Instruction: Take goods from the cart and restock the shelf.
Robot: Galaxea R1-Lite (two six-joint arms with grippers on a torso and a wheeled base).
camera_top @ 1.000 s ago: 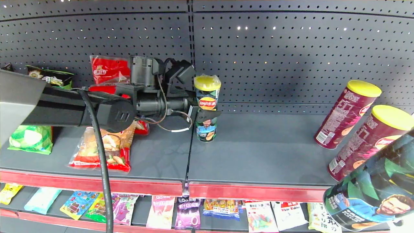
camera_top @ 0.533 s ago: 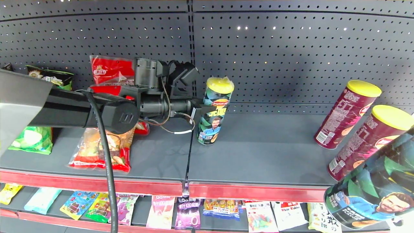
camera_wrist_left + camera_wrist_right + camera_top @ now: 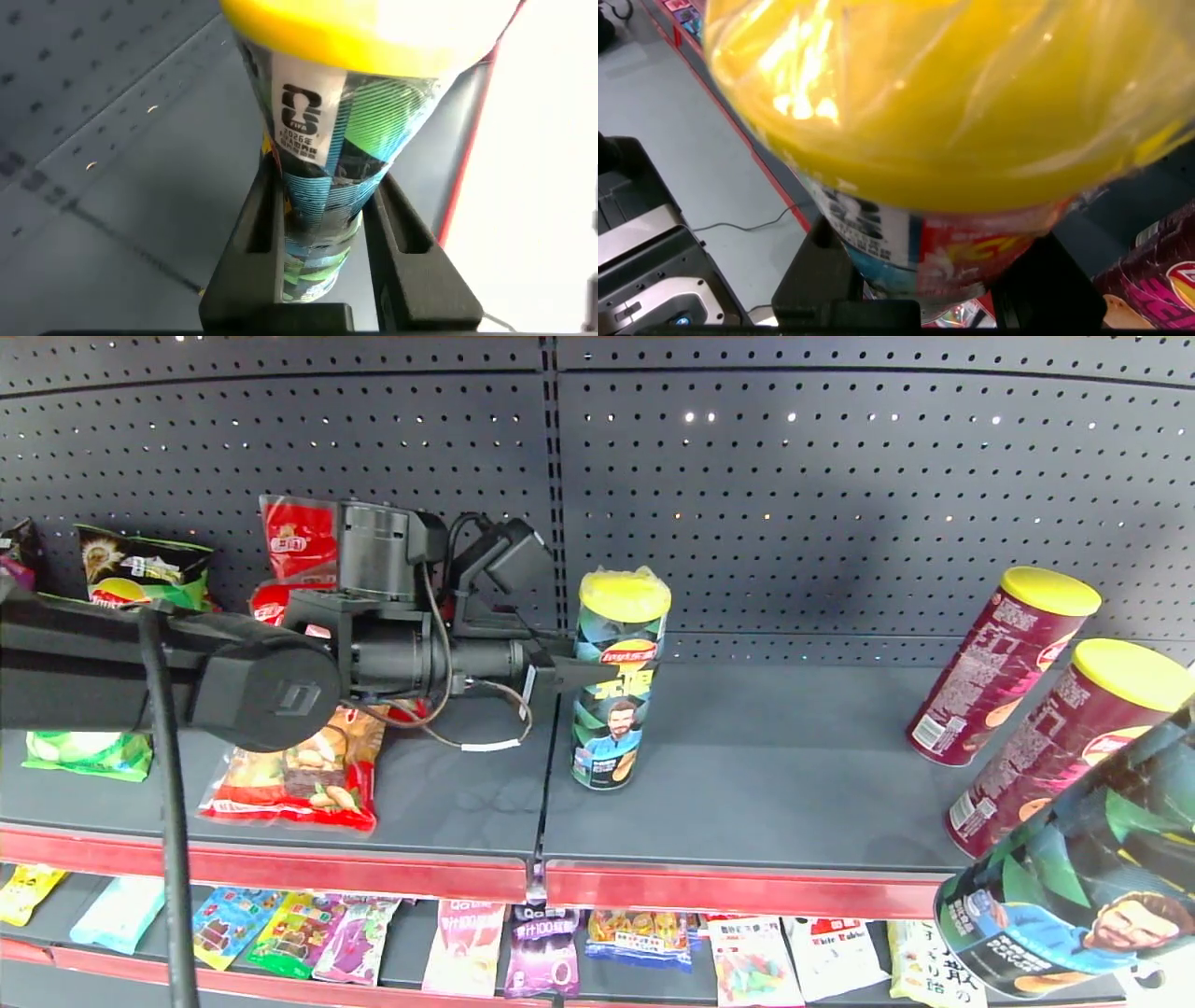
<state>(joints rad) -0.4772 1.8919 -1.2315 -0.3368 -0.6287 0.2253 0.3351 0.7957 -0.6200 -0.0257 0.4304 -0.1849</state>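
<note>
A green chip can [image 3: 611, 691] with a yellow lid stands nearly upright on the grey shelf [image 3: 747, 793], near its middle seam. My left gripper [image 3: 597, 674] comes in from the left and is shut on the can's middle. In the left wrist view the can [image 3: 327, 177] sits between the two black fingers [image 3: 252, 233] of that gripper [image 3: 322, 247]. A second green chip can [image 3: 1074, 887] hangs tilted at the lower right, in front of the shelf edge. Its yellow lid [image 3: 943, 93] looms large in the right wrist view, with my right gripper [image 3: 934, 280] shut on its body.
Two maroon cans [image 3: 1004, 663] [image 3: 1064, 747] with yellow lids lean at the shelf's right end. Snack bags crowd the left: a peanut bag [image 3: 299, 775], a red bag [image 3: 299, 541], green bags [image 3: 140, 569]. Bare shelf lies between. Packets [image 3: 541, 952] line the lower shelf.
My left arm has drawn toward the shelf's front with the green can. The can tilted half a second ago and now stands closer to the shelf's front. The right can has stayed put.
</note>
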